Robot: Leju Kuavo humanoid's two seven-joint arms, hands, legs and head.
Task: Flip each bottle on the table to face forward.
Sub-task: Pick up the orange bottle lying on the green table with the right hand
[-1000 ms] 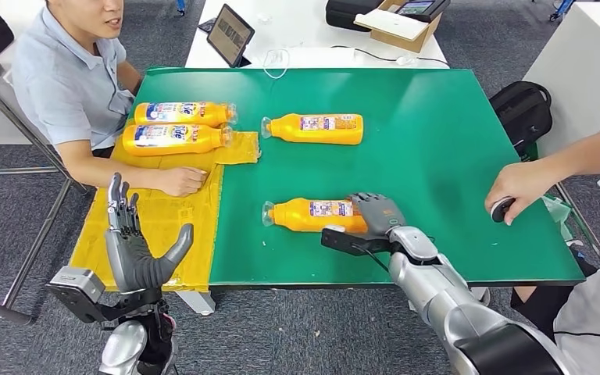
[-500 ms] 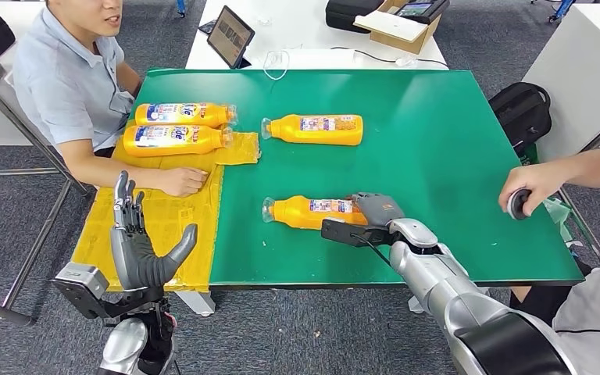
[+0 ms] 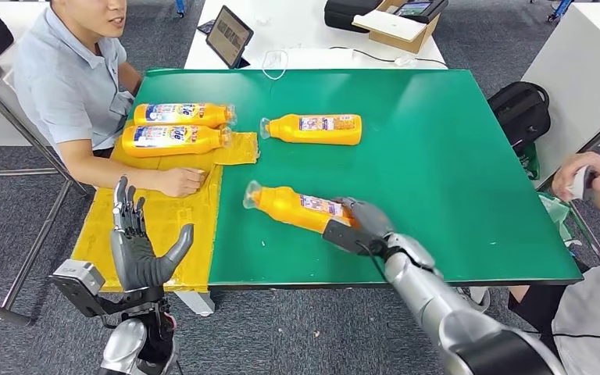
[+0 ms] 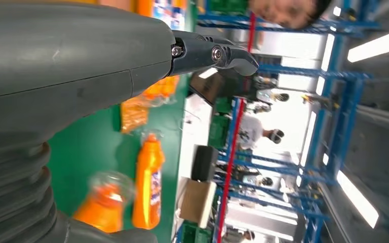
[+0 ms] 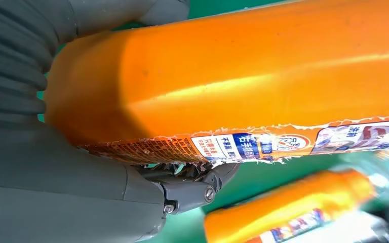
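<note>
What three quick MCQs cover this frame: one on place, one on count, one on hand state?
1. Where do the two orange plastic bottles with blue-labelled fronts lie?
A. on the yellow cloth
B. on the floor
C. on the white desk

2. How many orange bottles are on or above the green table?
A. two
B. four
C. six

3. What is the right hand doing?
A. hanging open
B. gripping the base of the near orange bottle
C. holding a tablet

Answers: 1 A, the pair rests on the cloth by the seated person. 2 B, two on the cloth, one on bare green, one lifted in the right hand. 3 B, its fingers wrap the base in the right wrist view.
</note>
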